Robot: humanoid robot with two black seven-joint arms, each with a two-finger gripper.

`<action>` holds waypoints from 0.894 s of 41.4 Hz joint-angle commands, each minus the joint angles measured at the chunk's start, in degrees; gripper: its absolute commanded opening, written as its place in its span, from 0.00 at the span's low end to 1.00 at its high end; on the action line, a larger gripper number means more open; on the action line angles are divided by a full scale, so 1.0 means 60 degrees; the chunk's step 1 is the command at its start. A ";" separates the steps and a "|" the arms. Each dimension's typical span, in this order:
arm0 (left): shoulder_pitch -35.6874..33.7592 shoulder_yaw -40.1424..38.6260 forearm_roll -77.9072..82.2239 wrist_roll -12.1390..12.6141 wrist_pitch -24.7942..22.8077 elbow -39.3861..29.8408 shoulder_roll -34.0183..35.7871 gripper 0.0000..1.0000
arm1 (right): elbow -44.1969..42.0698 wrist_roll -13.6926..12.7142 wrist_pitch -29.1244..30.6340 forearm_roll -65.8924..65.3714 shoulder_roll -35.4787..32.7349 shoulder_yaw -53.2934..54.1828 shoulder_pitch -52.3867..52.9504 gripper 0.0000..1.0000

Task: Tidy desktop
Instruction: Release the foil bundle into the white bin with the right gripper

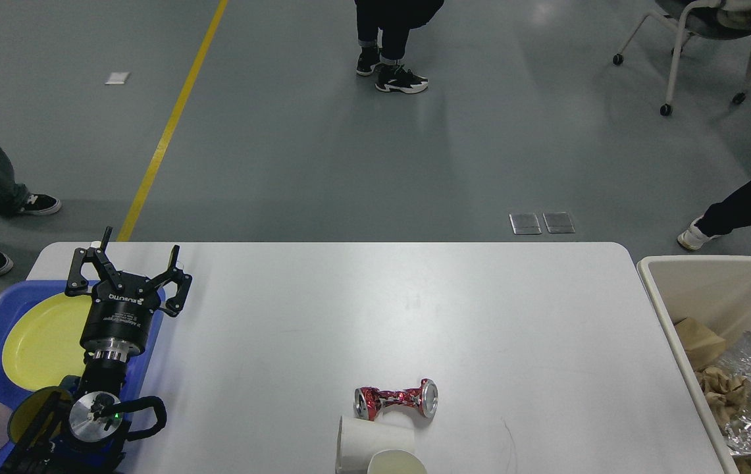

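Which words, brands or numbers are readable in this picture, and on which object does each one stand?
Left end effector, black body: a white brand word and smaller lines under it, seen upside down and too small to read surely.
Crushed red can on the desktop: its print is crumpled, nothing is readable.
White cup, beige bin: no text visible.

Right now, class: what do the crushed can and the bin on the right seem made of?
Crushed can: thin metal, probably aluminium, with glossy red print, silver ends and a crumpled waist. Bin: likely moulded plastic, smooth matte beige with a rounded rim.
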 commanded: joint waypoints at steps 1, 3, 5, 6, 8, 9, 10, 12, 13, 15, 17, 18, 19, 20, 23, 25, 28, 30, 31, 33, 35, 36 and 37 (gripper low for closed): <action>0.0000 0.0000 0.0000 0.0000 0.0000 -0.0001 0.0000 0.97 | -0.0029 -0.0001 -0.0003 -0.0020 0.0267 -0.0161 0.0015 0.00; 0.0000 0.0000 0.0000 0.0000 0.0000 -0.0001 0.0000 0.97 | -0.0029 -0.0001 0.0026 -0.0020 0.0296 -0.0249 0.0015 0.00; 0.0000 0.0000 0.0000 0.0000 0.0000 -0.0001 0.0000 0.97 | -0.0015 0.0014 0.0056 -0.0020 0.0326 -0.0294 0.0030 0.00; 0.0000 0.0000 0.0000 0.0000 0.0000 -0.0001 0.0000 0.97 | -0.0015 0.0014 0.0041 -0.0020 0.0398 -0.0294 0.0030 0.00; 0.0000 0.0000 0.0000 0.0000 0.0000 -0.0001 -0.0015 0.97 | -0.0015 0.0014 0.0027 -0.0020 0.0472 -0.0308 0.0030 0.00; 0.0000 0.0000 0.0000 0.0000 0.0000 -0.0001 0.0000 0.97 | -0.0015 0.0014 0.0012 -0.0020 0.0472 -0.0308 0.0015 0.00; 0.0000 0.0000 0.0000 0.0000 0.0000 -0.0001 0.0000 0.97 | -0.0015 0.0014 0.0012 -0.0020 0.0487 -0.0308 0.0015 0.00; 0.0000 0.0000 0.0000 0.0000 0.0000 -0.0001 0.0000 0.97 | -0.0015 0.0014 -0.0003 -0.0020 0.0487 -0.0294 0.0015 0.00; 0.0000 0.0000 0.0000 0.0000 0.0000 -0.0001 0.0000 0.97 | -0.0015 0.0014 -0.0017 -0.0020 0.0487 -0.0308 0.0015 0.00; 0.0000 0.0000 0.0000 0.0000 0.0000 -0.0001 0.0000 0.97 | -0.0015 0.0028 -0.0032 -0.0020 0.0487 -0.0308 0.0030 0.04; 0.0000 0.0000 0.0000 0.0000 0.0000 -0.0001 0.0000 0.97 | -0.0029 0.0043 -0.0119 -0.0020 0.0473 -0.0294 0.0059 0.39; 0.0000 0.0000 0.0000 0.0000 0.0000 -0.0001 0.0000 0.97 | -0.0029 0.0043 -0.0222 -0.0005 0.0443 -0.0294 0.0074 0.56; 0.0000 0.0000 0.0000 0.0000 0.0000 -0.0001 0.0000 0.97 | -0.0015 0.0043 -0.0353 -0.0005 0.0429 -0.0265 0.0103 0.66; 0.0000 0.0000 0.0000 0.0000 0.0000 -0.0001 0.0000 0.97 | 0.0000 0.0043 -0.0514 0.0009 0.0428 -0.0264 0.0132 0.74; 0.0000 0.0000 0.0000 0.0000 0.0000 -0.0001 0.0000 0.97 | 0.0029 0.0043 -0.0822 0.0010 0.0443 -0.0235 0.0147 0.98; 0.0000 0.0000 0.0000 0.0000 0.0000 -0.0001 0.0000 0.97 | 0.0058 0.0043 -0.0852 0.0010 0.0472 -0.0235 0.0161 1.00; 0.0000 0.0000 0.0000 0.0000 0.0000 -0.0001 0.0000 0.97 | 0.0132 0.0058 -0.0838 0.0010 0.0487 -0.0221 0.0191 1.00; 0.0000 0.0000 0.0000 0.0000 0.0000 -0.0001 0.0000 0.97 | 0.0176 0.0058 -0.0823 0.0010 0.0473 -0.0206 0.0249 1.00; 0.0000 0.0000 0.0000 0.0000 0.0000 -0.0001 0.0000 0.97 | 0.0190 0.0058 -0.0823 0.0010 0.0472 -0.0191 0.0279 1.00; 0.0000 0.0000 0.0000 0.0000 0.0000 -0.0001 0.0000 0.97 | 0.0307 0.0058 -0.0794 0.0010 0.0458 -0.0191 0.0352 1.00; 0.0000 0.0000 0.0000 0.0000 0.0000 -0.0001 0.0000 0.97 | 0.0541 0.0058 -0.0794 0.0010 0.0414 -0.0191 0.0469 1.00; 0.0000 0.0000 0.0000 0.0000 0.0000 -0.0001 0.0000 0.97 | 0.0716 0.0058 -0.0779 0.0010 0.0385 -0.0191 0.0571 1.00; 0.0000 0.0000 0.0000 0.0000 0.0000 -0.0001 0.0000 0.97 | 0.1182 0.0058 -0.0736 0.0010 0.0298 -0.0278 0.0891 1.00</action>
